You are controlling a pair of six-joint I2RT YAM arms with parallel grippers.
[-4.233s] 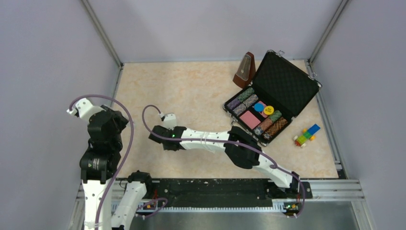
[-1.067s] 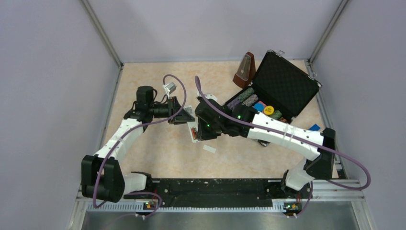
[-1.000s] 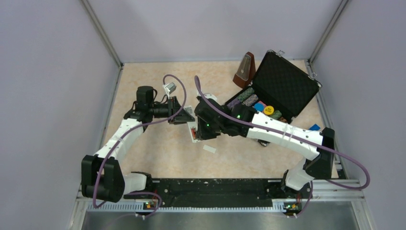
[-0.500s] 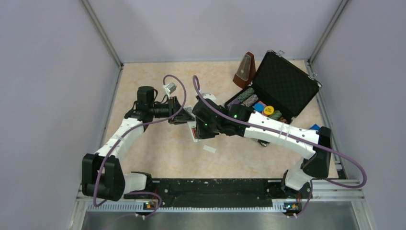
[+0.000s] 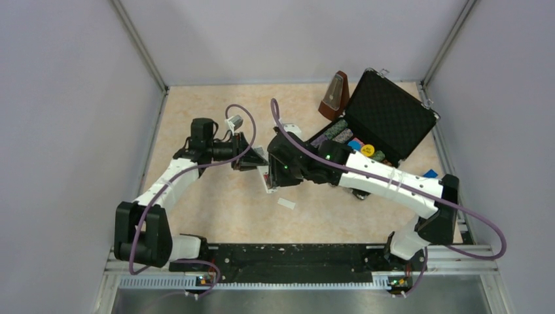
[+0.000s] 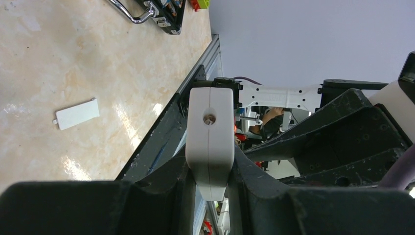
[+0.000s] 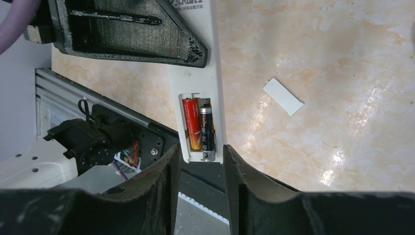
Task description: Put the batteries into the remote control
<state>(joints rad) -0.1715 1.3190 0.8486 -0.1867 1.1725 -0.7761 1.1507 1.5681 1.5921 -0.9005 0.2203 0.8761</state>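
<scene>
- Arms (image 5: 386,184) meet over the surface (image 5: 216,118); left hand (image 5: 252,159) and right hand (image 5: 273,178) flank the lifted remote control (image 5: 266,183).
- Left wrist: left hand clamps the remote control's end; battery cover (image 6: 77,113) lies on the surface.
- Right wrist: its open bay holds the red battery (image 7: 192,123) and black battery (image 7: 207,128); right hand's fingers (image 7: 161,196) straddle its end, parted, contact unclear.

Lilac walls (image 5: 65,78), marbled beige tabletop (image 5: 216,111), aluminium rails (image 5: 140,46)

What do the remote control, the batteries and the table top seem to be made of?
Remote control: likely matte white plastic, evenly coloured, moulded edges.
Batteries: probably metal cells in glossy wrap, highlights along them.
Table top: glossy marbled laminate or stone, bright reflections.
</scene>
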